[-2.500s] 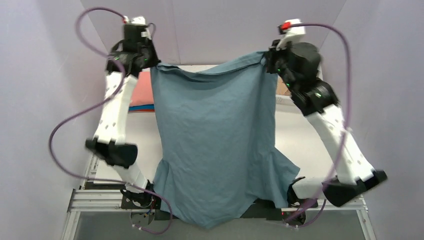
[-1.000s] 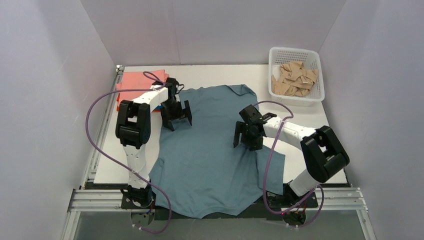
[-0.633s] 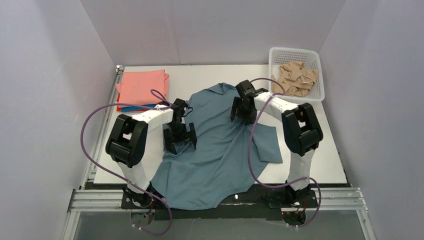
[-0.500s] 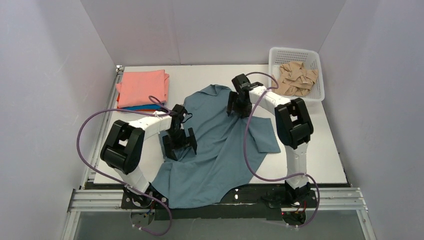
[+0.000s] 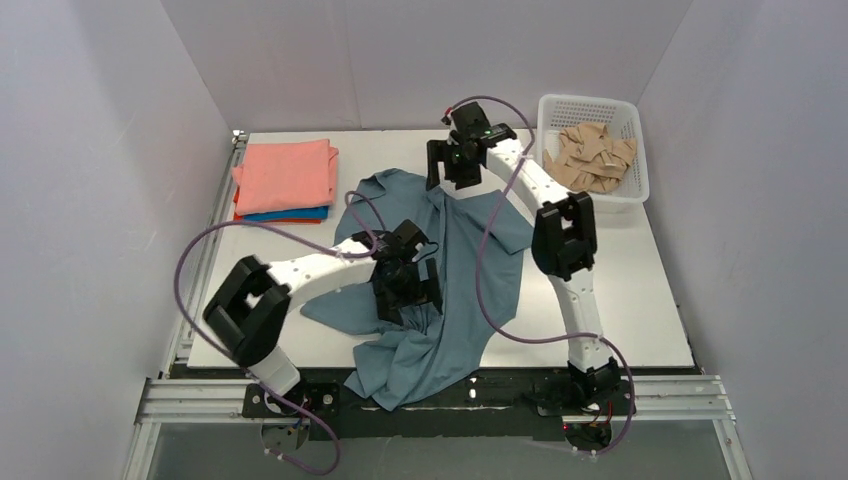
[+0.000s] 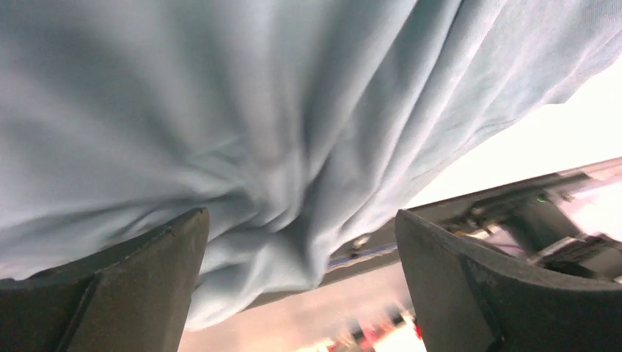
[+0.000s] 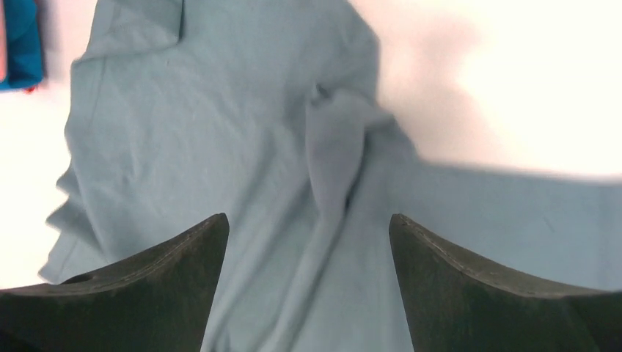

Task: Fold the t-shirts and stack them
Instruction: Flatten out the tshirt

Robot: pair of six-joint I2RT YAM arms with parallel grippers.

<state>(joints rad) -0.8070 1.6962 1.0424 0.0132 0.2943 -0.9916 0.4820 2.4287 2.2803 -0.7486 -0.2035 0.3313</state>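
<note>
One grey-blue t-shirt (image 5: 455, 320) lies crumpled across the middle of the white table, its lower end hanging over the near edge. My left gripper (image 5: 407, 295) sits low over the bunched middle of it, open. In the left wrist view (image 6: 299, 216) folds of the cloth (image 6: 220, 110) lie between the wide fingers. My right gripper (image 5: 455, 175) hovers open over the shirt's far end. In the right wrist view (image 7: 308, 216) a creased ridge of cloth (image 7: 330, 147) runs below it. Folded t-shirts are stacked at the far left, salmon-pink (image 5: 285, 175) over bright blue (image 5: 285, 213).
A white basket (image 5: 590, 110) holding several tan pieces stands at the far right corner. Bare table (image 5: 620, 290) shows to the right of the shirt. Metal rails (image 5: 200, 400) run along the near edge. Purple cables loop from both arms.
The shirt lay loosely rumpled a second ago and is now bunched more tightly. My left gripper moved right and nearer over its middle. My right gripper travelled to the far end.
</note>
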